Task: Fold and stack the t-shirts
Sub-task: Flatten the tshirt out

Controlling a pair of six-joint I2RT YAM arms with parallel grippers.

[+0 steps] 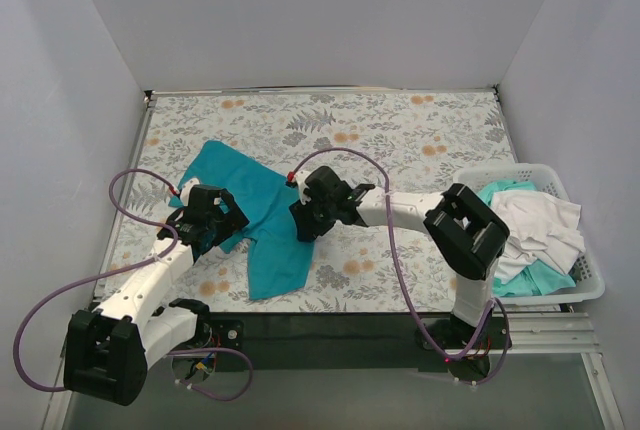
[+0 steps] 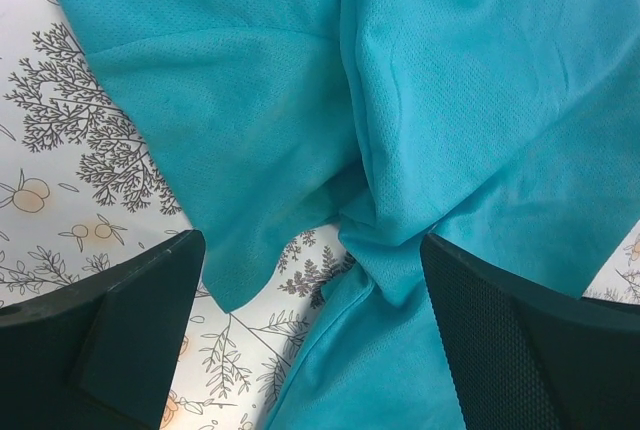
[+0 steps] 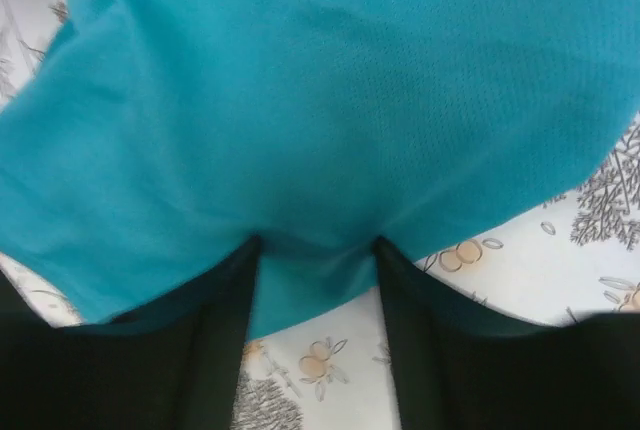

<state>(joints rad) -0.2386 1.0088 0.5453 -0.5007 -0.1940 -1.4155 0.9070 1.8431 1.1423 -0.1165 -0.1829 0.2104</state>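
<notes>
The teal-blue t-shirt (image 1: pixel 255 205) lay spread but rumpled on the floral tablecloth (image 1: pixel 400 140), stretched between the two pincers. The left gripper (image 1: pixel 215 228) stood at its left edge and the right gripper (image 1: pixel 303 225) at its right edge.

From the left wrist, the left gripper (image 2: pixel 312 245) had its jaws spread wide and held nothing. Directly ahead of it and a little toward its right finger ran a raised crease of the teal-blue t-shirt (image 2: pixel 400 130). Ahead of its left finger (image 2: pixel 120 340) the cloth ended in a slanted corner (a sleeve, by the look of it). Bare floral tablecloth (image 2: pixel 60 150) showed beyond that corner and in a small patch between the fingers.

From the right wrist, the right gripper (image 3: pixel 317 245) had its jaws drawn partway in. A tongue of the teal-blue t-shirt (image 3: pixel 320 110) dipped into the gap between the fingers (image 3: pixel 200 350), and creases fanned out from both tips. I could not tell whether the jaws truly pinched the hem or only bracketed it. Floral tablecloth (image 3: pixel 520 270) showed off to that gripper's right.

Well to the right of the right gripper, past its arm's elbow, sat a white plastic basket (image 1: pixel 590 285) at the table's edge. It held crumpled white garments (image 1: pixel 540 225) lying over pale aqua garments (image 1: pixel 530 280).
</notes>
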